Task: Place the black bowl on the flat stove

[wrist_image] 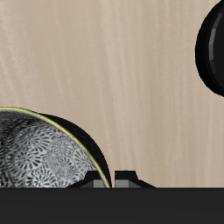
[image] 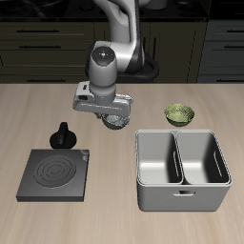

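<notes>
The black bowl (wrist_image: 44, 153) sits right under my wrist camera, its grey-white speckled inside filling the space against my own dark housing; much of it is cut off by the frame edge there. In the exterior view I can see much of that bowl (image: 117, 120) beneath my gripper (image: 114, 118), lifted above the middle of the bench. My fingertips (wrist_image: 92, 182) show as two small grey nubs at the bowl's rim, and they appear to be clamped on that rim, though the contact itself is mostly hidden.

No writing or labels can be read on anything.

The flat stove (image: 55, 173) lies near the bench's front edge, toward a front corner, its ring marks bare. Just behind it stands a small black knobbed pot (image: 63, 136), which also shows as a dark round shape (wrist_image: 213, 48), cropped, in the wrist view. A grey two-compartment basin (image: 181, 170) sits toward the other front corner, with an olive-green bowl (image: 178, 114) behind it.

My arm reaches down from the back edge, wrist pointing at the bench.
</notes>
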Available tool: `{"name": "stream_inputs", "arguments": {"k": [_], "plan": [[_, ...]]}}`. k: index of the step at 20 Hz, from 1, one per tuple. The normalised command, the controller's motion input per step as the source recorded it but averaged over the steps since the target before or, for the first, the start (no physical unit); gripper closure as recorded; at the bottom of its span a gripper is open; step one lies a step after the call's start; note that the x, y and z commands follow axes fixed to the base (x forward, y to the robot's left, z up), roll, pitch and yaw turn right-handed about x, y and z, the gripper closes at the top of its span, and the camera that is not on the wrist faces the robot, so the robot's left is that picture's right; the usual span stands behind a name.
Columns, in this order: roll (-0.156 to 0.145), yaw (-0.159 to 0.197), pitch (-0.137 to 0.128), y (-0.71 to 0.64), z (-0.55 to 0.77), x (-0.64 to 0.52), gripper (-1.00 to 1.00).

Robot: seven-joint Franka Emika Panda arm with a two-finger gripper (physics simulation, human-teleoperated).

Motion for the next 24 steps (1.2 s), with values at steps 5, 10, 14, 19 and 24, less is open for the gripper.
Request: {"name": "stream_inputs", "arguments": {"k": [5, 10, 14, 19, 24], "plan": [[-0.011, 0.014, -0.047, -0.15, 0.39, -0.01, 1.00], [-0.015, 0.036, -0.061, -0.13, 0.54, -0.06, 1.00], [-0.013, 0.033, -0.049, -0.13, 0.39, -0.05, 1.00], [-0.018, 0.023, -0.046, -0.16, 0.44, -0.06, 1.00], [-0.008, 0.006, -0.046, -0.09, 0.41, -0.05, 1.00]]}}
